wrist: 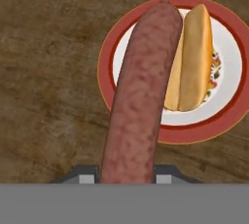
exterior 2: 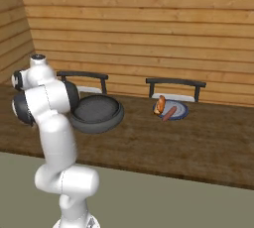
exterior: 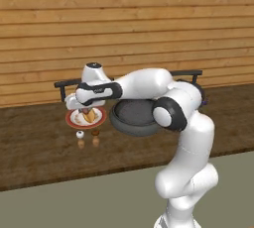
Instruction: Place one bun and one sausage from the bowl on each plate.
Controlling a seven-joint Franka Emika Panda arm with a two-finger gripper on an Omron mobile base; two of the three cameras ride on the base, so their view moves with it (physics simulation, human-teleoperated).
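**Sausage in the tool, hanging over the red-rimmed plate**

So the tool (wrist: 127, 179) is clamped on a sausage (wrist: 138, 96), gripping it near one end. In the hand view the sausage runs long and reddish-brown straight away from the fingertips, and its far end reaches over the red-rimmed plate (wrist: 233, 116). I can't tell whether it touches the plate or hangs above it.

That plate (exterior: 72, 121) is white with a red-brown rim and a little pattern in the middle. A bun (wrist: 192, 57) already lies on it, just beside the sausage, long sides roughly parallel.

Everything else relative to that plate: in the left base view the big dark bowl (exterior: 130, 121) sits just beside it on the wooden surface (exterior: 34, 142). From the right base view the bowl (exterior 2: 97, 113) looks empty inside, as far as I can see. Further along past the bowl, well apart from the red-rimmed plate, is the blue plate (exterior 2: 179, 115), which holds its own bun (exterior 2: 159, 104) and a second sausage (exterior 2: 170, 113) side by side.

In front of the red-rimmed plate, towards the surface's near edge, stand two small shakers (exterior: 87, 134), one white, one brownish.

No readable writing or labels anywhere; the plate's pattern is just decoration.
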